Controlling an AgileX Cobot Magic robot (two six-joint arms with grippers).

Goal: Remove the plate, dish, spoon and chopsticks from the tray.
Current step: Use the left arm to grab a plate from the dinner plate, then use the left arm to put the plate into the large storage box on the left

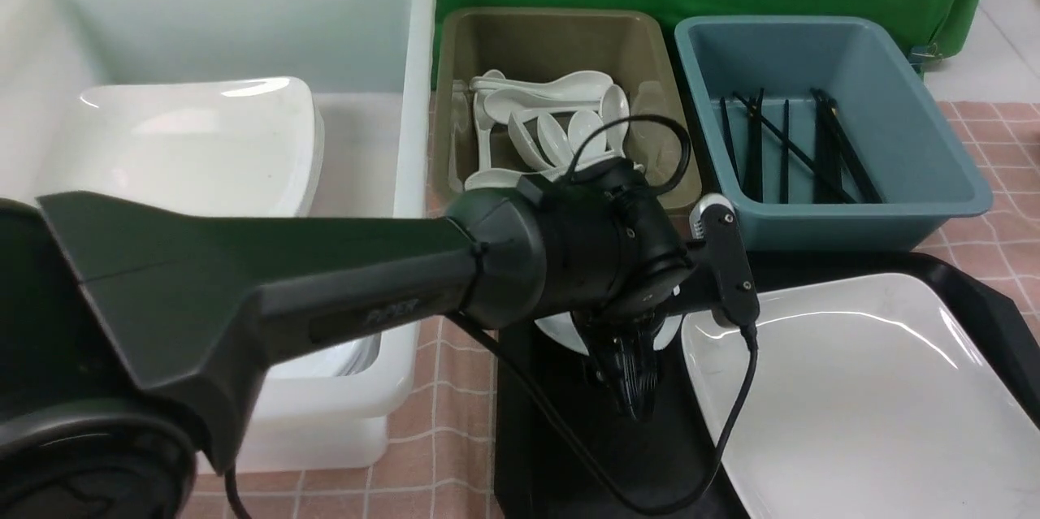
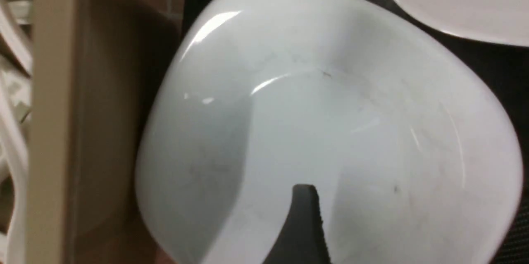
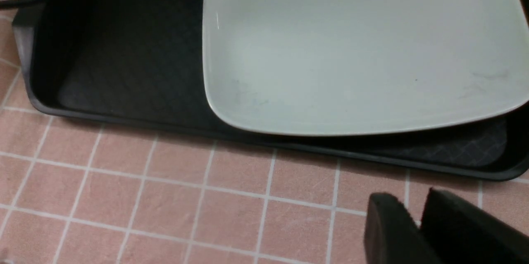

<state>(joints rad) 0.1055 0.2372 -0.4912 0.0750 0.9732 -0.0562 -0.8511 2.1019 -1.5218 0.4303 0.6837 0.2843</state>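
At the far left of the surface (image 1: 455, 421) a large white bin (image 1: 406, 56) is seen, and another white plate (image 1: 195, 137) is laid inside it. The left arm (image 1: 284, 291) is stretched across the foreground from the left edge to the middle. Behind its wrist an olive bin (image 1: 561, 32) is placed, in which white soup spoons (image 1: 552, 109) are heaped.

The left claw (image 1: 630, 377) is pointed downward directly over the dish (image 1: 556, 336). The dish is set at the left end of the black tray (image 1: 520, 462), close beside the olive bin's near wall. In the left wrist view one dark ribbed finger (image 2: 303, 222) is shown over the inside of the dish, near its rim. The other finger is out of the picture, so it cannot be told how wide this claw stands or whether the dish is gripped.

Further right a blue bin (image 1: 934, 170) is placed, with black chopsticks (image 1: 784, 153) laid in it. The plate (image 1: 861, 405) is laid on the right part of the tray, near the dish but apart from it.

The right claw (image 3: 407, 204) is shown only in the right wrist view. It is held over the pink checked cloth just outside the tray's rim, near the plate's edge and clear of it. Its jaws are parted by a narrow gap and nothing is held between them.
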